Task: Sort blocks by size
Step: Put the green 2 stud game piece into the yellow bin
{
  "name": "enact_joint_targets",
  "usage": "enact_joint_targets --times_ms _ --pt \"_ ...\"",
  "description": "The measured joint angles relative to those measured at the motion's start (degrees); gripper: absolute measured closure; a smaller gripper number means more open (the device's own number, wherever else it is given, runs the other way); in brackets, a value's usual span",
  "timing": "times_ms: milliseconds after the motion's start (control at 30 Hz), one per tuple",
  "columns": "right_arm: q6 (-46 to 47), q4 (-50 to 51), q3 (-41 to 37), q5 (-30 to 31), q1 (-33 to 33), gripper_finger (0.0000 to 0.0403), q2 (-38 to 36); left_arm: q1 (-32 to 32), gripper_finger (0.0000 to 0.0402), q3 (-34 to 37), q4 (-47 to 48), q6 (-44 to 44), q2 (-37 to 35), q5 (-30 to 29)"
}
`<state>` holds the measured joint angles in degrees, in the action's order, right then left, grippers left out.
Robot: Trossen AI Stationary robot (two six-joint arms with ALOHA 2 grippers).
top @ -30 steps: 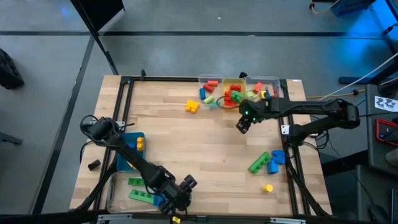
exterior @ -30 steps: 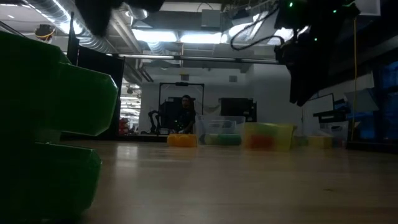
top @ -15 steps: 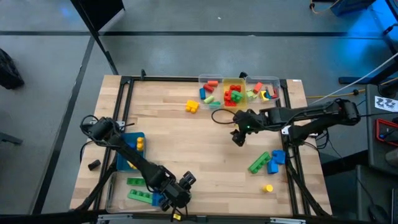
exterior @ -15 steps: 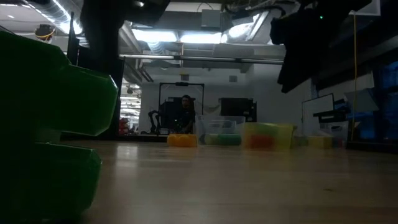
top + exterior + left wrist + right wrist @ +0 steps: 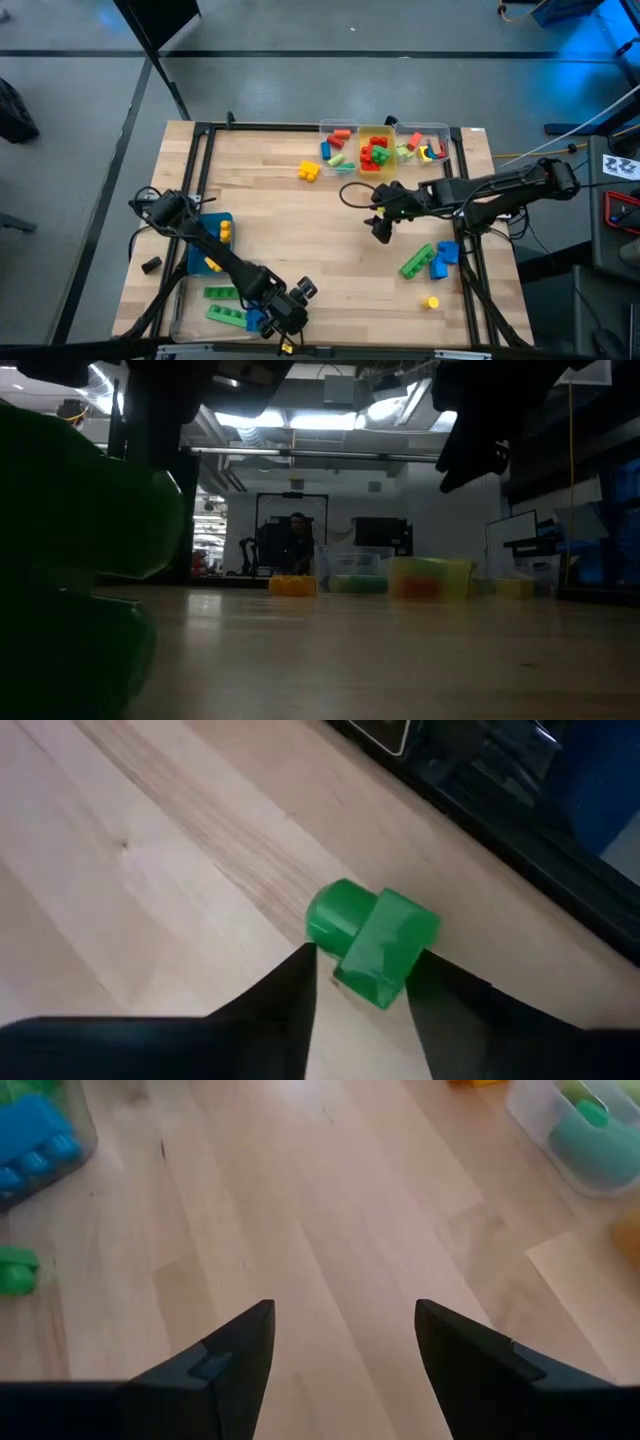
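At the near edge of the pale wooden counter point(image 5: 300, 230), toward its left corner, the left end effector point(image 5: 362, 982) is down at the surface with a small green studded plastic brick point(image 5: 372, 942) lying between its two dark fingers point(image 5: 290, 990). The fingers flank the brick closely, but whether they already press it cannot be told. The brick lies on its side with a round stud pointing away from the wrist, which suits a pinch across its flat faces. In the high view this end effector point(image 5: 283, 315) works just beside two long green studded bars point(image 5: 226, 304) and next to a blue plastic bin point(image 5: 196, 226) at the left edge holding yellow pieces, probably the place for one size class.

Farther in, the right end effector point(image 5: 381, 226) hangs above the bare middle of the counter, right of centre, its fingers point(image 5: 232, 1348) spread wide with nothing between them. A green bar and blue bricks point(image 5: 430, 259) lie near the right edge, apart from it, with a small yellow brick point(image 5: 431, 301) nearer the front; these look like its next targets.

At the far edge stand clear plastic bins point(image 5: 383, 146) holding mixed red, green, blue and orange bricks, with a loose yellow brick point(image 5: 308, 172) just beside them on the left.
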<state>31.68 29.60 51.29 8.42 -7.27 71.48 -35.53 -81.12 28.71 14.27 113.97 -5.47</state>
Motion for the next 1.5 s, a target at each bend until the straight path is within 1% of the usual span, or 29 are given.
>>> enact_joint_targets --times_ms 367,467,633,800,967,1100,1267,1500 --pt "-0.02 0.05 0.00 -0.01 0.11 0.0161 0.00 0.04 0.0381 -0.15 0.25 0.78 -0.04 0.63" --pt "-0.02 0.05 0.00 -0.01 0.13 0.0161 0.00 0.07 0.0398 -0.31 0.66 0.61 -0.20 0.58" --pt "-0.02 0.07 0.00 -0.04 0.13 0.0162 0.00 0.31 0.0396 -1.74 2.27 0.98 -0.20 0.10" --pt "-0.02 0.12 0.00 -0.04 0.13 0.0162 0.00 0.46 0.0400 -3.36 2.76 0.91 -0.20 -2.21" --pt "-0.02 0.20 0.00 -0.06 0.13 0.0161 0.00 0.44 0.0395 -5.31 2.61 0.89 -0.20 -2.52" --pt "-0.03 0.18 0.00 -0.08 0.13 0.0161 0.00 0.44 0.0399 -6.80 2.48 0.77 -0.24 -2.61" --pt "-0.02 0.18 0.00 -0.25 0.13 0.0162 0.00 0.37 0.0395 -8.97 5.78 -0.38 -0.28 -2.58" --pt "-0.02 0.18 0.00 -0.47 0.13 0.0162 0.00 0.08 0.0359 -13.41 10.96 -9.44 -0.28 -2.55"
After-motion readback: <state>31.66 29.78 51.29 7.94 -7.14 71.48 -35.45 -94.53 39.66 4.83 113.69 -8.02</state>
